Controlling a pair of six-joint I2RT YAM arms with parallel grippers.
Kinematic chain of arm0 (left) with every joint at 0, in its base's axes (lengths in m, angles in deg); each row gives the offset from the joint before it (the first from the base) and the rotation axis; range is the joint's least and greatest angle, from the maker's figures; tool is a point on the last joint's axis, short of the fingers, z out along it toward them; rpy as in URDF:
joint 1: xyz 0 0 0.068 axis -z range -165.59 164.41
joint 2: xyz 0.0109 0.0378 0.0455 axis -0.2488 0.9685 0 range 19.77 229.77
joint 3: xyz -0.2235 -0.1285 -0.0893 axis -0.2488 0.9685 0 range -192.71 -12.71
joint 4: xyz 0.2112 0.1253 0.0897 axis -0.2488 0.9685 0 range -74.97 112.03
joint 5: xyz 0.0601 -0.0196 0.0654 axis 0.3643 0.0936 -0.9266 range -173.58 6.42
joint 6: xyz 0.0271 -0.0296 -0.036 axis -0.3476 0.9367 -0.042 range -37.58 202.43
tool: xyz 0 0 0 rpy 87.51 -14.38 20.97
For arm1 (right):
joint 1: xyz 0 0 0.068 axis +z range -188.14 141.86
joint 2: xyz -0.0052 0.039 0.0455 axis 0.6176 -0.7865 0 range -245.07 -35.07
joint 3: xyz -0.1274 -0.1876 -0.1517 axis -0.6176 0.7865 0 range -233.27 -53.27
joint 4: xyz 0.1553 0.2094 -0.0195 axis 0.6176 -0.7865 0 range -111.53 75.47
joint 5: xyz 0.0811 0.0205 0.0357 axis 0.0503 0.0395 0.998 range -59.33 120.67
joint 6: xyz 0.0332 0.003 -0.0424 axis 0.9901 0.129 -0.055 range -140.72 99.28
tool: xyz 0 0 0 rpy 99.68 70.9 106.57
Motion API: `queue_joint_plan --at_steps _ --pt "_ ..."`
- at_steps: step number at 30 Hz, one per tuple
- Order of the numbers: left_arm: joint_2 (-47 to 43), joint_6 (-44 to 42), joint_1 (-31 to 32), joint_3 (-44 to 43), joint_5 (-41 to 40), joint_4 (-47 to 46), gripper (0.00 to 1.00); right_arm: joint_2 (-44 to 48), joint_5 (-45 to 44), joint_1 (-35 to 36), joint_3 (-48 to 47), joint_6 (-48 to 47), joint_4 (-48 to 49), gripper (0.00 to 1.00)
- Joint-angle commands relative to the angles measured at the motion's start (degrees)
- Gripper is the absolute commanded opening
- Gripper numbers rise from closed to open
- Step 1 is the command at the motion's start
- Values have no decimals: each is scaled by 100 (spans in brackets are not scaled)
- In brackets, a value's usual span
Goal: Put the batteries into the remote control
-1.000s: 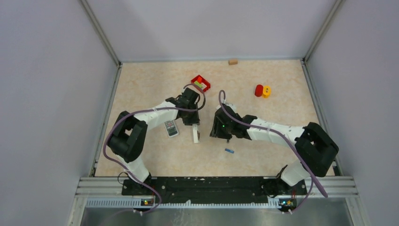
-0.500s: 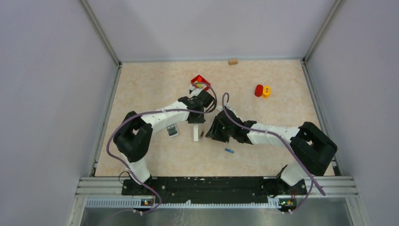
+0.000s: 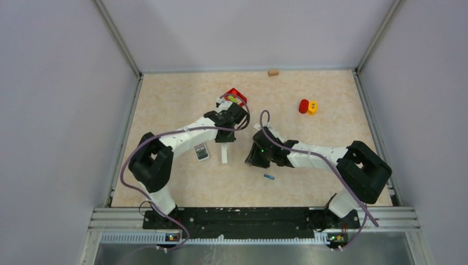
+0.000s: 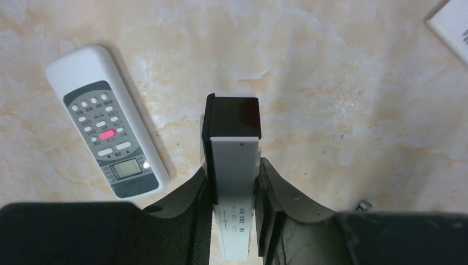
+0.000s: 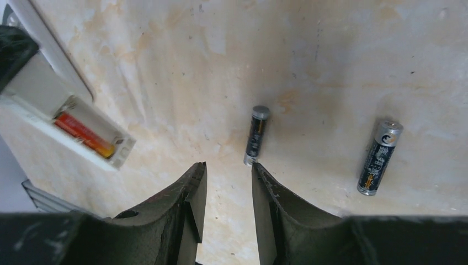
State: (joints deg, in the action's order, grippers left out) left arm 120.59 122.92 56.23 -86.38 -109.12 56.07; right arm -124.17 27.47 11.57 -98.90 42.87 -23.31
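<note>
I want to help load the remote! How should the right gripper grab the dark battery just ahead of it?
Probably across the middle of the dark battery, coming straight down from above. It lies flat on the table, pointing away from the right gripper, so the open gripper can close on the two long sides.

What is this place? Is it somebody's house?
Likely a robot lab's test booth, not a house: the left arm and right arm are bolted to a table boxed in by plain grey walls.
</note>
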Motion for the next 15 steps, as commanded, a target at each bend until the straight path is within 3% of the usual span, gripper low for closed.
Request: queue_joint_plan --at_steps 1,8,15 --pt "-989 -150 -455 153 389 -370 0 -206 -519 -24 -622 -193 -804 38" --pt "-2026 -331 -1194 587 1117 -771 0 -440 -945 27 -1089 18 -1657 38" --pt "-2522 -341 -1743 1011 1447 -1097 0 -541 -1250 142 -1328 144 -2191 38"
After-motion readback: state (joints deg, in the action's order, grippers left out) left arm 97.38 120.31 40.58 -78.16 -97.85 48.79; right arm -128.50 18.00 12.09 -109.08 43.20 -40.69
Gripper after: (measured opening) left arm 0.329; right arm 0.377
